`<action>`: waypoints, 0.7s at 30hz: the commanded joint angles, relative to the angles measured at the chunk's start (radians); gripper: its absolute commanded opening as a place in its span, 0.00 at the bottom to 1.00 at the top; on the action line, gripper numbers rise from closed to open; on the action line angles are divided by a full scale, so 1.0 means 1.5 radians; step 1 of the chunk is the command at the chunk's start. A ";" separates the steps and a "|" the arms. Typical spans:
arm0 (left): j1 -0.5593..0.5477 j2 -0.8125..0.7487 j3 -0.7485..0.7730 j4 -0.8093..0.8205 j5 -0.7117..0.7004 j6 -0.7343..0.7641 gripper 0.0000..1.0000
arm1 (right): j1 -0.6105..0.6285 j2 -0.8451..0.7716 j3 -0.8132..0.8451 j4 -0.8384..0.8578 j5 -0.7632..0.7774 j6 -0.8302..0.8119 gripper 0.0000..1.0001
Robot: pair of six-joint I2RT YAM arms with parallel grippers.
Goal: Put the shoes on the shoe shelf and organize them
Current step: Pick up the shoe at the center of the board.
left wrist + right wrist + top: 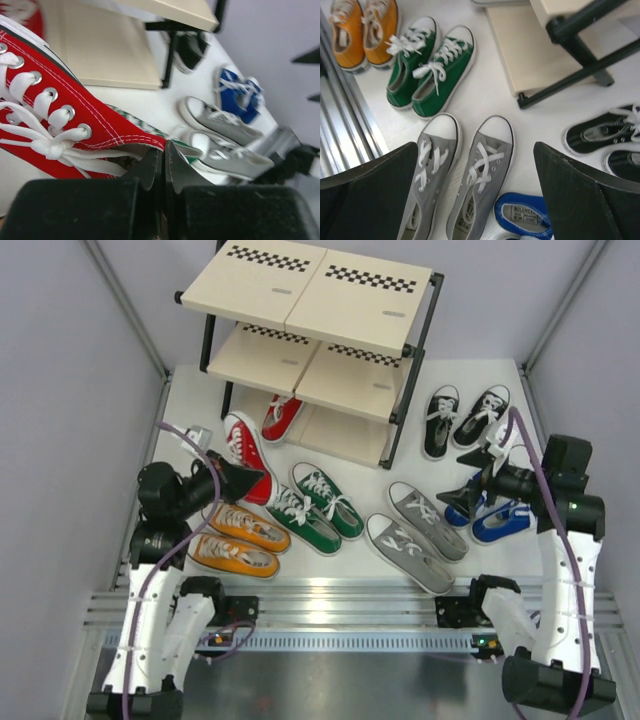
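My left gripper (243, 481) (164, 148) is shut on the collar edge of a red shoe (244, 452) (75, 112), at its heel end. The other red shoe (282, 417) lies on the bottom tier of the shoe shelf (310, 300) (100, 55). My right gripper (468, 498) (475, 150) hangs open above the blue pair (497, 520) (525, 215) and the grey pair (418, 536) (470, 175), holding nothing. The green pair (318, 505) (430, 65), orange pair (236, 540) (365, 30) and black pair (462, 420) (600, 135) lie on the white table.
The shelf's black legs (580, 70) stand at the table's back centre, and its upper two tiers hold nothing. A metal rail (330, 600) runs along the near edge in front of the arm bases. Grey walls close in both sides.
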 commanded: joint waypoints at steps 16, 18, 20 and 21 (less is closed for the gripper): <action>-0.466 0.103 0.149 0.085 0.021 0.032 0.00 | 0.037 0.020 0.062 0.281 -0.056 0.661 1.00; -0.519 0.146 0.174 0.085 -0.034 0.062 0.00 | 0.088 0.013 0.057 0.284 0.057 0.706 0.99; -0.599 0.194 0.196 0.085 -0.095 0.095 0.00 | 0.186 0.015 0.055 0.263 0.203 0.739 0.99; -0.626 0.211 0.220 0.085 -0.111 0.105 0.00 | 0.213 0.015 0.049 0.265 0.232 0.752 0.99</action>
